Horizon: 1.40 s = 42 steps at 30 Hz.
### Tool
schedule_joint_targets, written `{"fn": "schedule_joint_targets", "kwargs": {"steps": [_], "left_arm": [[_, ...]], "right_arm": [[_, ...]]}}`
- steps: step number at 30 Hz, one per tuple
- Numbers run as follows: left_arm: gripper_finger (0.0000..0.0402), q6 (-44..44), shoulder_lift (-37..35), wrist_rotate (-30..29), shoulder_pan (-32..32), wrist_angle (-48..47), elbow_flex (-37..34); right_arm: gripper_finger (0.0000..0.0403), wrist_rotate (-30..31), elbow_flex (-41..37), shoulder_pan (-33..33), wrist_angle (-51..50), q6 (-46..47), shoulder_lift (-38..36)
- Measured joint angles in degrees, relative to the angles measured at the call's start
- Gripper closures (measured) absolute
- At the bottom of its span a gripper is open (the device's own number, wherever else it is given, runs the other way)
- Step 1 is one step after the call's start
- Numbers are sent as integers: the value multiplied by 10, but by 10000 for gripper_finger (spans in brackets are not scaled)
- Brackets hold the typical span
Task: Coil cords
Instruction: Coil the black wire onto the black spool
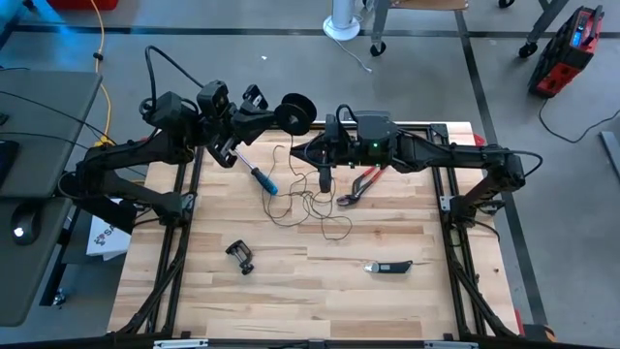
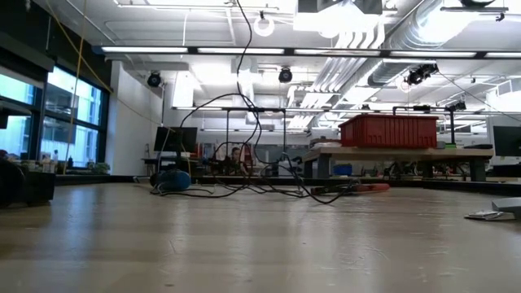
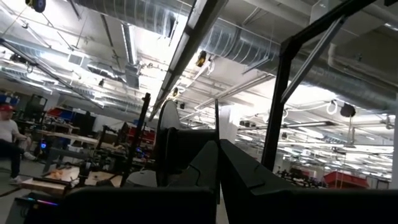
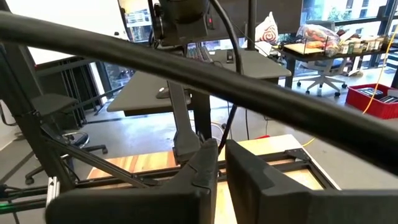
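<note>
Wooden table, high view: the reel stood raised at the far edge, clamped in the left gripper; the cord lay in loose loops mid-table between a blue-handled screwdriver and red pliers, one strand rising toward the right gripper.
Low view: cord rose from the loops up out of sight.
Left wrist view: fingers pressed together beside the reel disc.
Right wrist view: fingers nearly shut; whether the strand sat between them, cannot tell.
Step, judged: winding under way.
Next move, judged: carry the strand around the reel without slack.
</note>
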Motion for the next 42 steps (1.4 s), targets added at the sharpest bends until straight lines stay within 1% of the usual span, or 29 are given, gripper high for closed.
{"fn": "schedule_joint_targets", "kwargs": {"steps": [5,9,11,20,23,28,35,39,42], "left_arm": [[401,1,0,0,0,0,0],[401,9,0,-1,0,0,0],[401,14,0,-3,1,0,0],[401,17,0,-4,30,-11,0],[401,31,-6,-5,38,-60,0],[401,49,-30,-7,50,-166,0],[401,59,-77,-23,56,-244,0],[401,55,-106,-32,56,-299,0],[401,31,-118,-33,55,-325,0]], "right_arm": [[382,0,0,0,-2,0,0],[398,0,0,1,-3,0,0],[400,-2,0,1,-3,0,0],[402,-16,0,7,-28,15,0],[402,-31,0,11,-45,22,0],[403,-35,0,17,-96,21,-15],[403,-35,0,17,-164,8,-49],[403,-35,0,16,-173,5,-71],[403,-35,0,16,-178,-4,-81]]}}
